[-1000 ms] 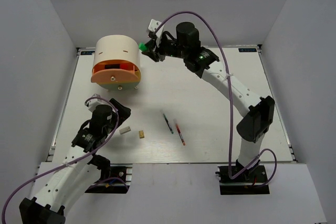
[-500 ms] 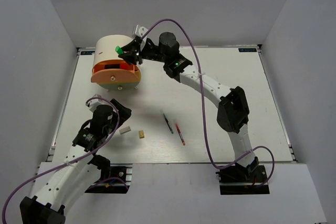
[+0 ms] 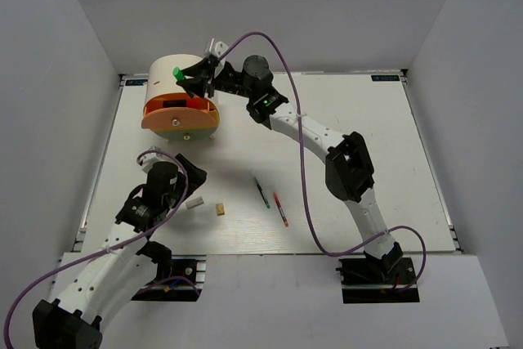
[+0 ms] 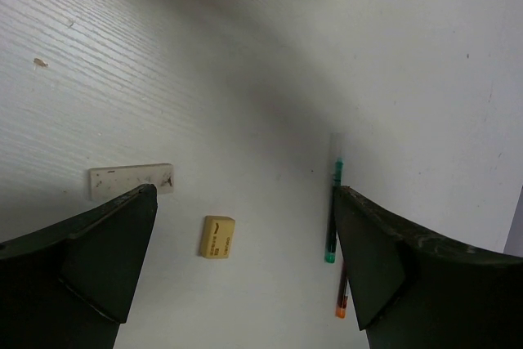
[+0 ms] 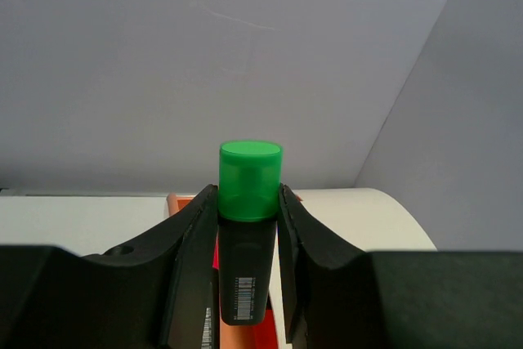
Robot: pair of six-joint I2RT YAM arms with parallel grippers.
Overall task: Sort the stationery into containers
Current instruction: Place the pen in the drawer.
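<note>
One highlighter [image 5: 248, 239]. Two pens [image 4: 332, 218]. Two blocks [image 4: 217, 236], grey and tan. One drum [image 3: 162, 69].

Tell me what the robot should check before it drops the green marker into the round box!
1. The green highlighter is clamped between the right gripper fingers: ok.
2. The highlighter is over the cream drum in the top view: ok.
3. It is lined up with the orange tray: cannot tell.
4. The left gripper is open and away from the drum: ok.
5. The pens and blocks lie clear of the right arm: ok.
</note>
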